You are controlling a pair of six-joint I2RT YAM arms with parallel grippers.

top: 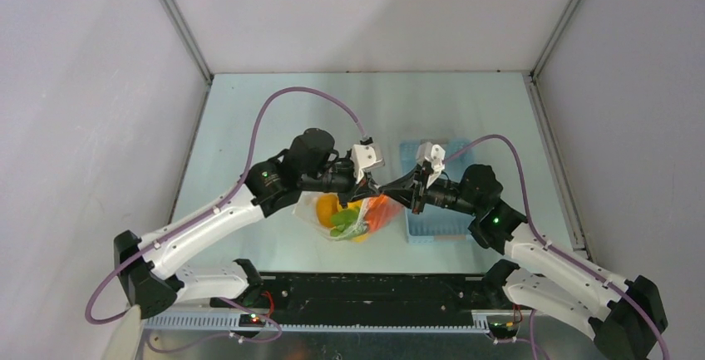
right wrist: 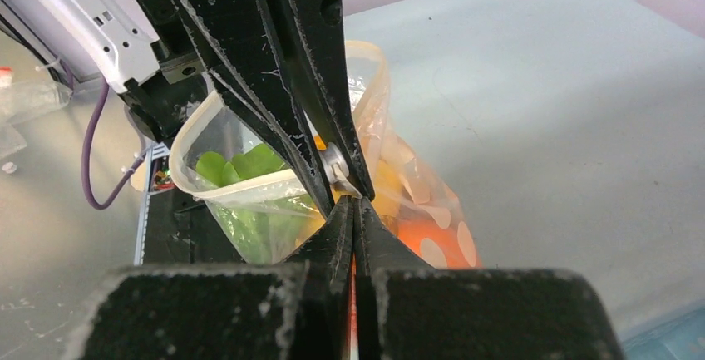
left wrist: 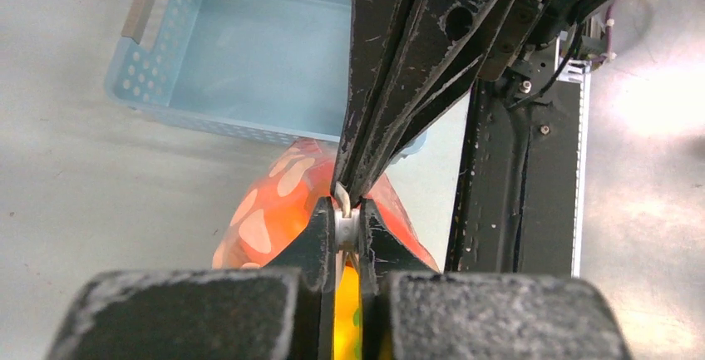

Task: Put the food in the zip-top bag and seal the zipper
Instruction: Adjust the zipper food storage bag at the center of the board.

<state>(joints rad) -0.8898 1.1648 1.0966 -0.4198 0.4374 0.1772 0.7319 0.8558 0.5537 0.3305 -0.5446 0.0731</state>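
Note:
The zip-top bag (top: 349,214), clear with white dots, hangs lifted between both grippers just left of the basket. The food is inside it: orange and yellow pieces (top: 378,210) and green pieces (right wrist: 241,167). The bag's mouth (right wrist: 249,189) still gapes on one side. My left gripper (left wrist: 347,214) is shut on the zipper's small white slider (left wrist: 347,229), also seen as the slider (right wrist: 335,163) in the right wrist view. My right gripper (right wrist: 352,204) is shut on the bag's top edge right beside the slider, tip to tip with the left gripper (top: 372,187).
A light blue perforated basket (top: 436,220) stands right of the bag, under my right gripper (top: 389,191); it shows nothing inside (left wrist: 249,52). The black base rail (top: 374,289) runs along the near edge. Enclosure walls ring the table.

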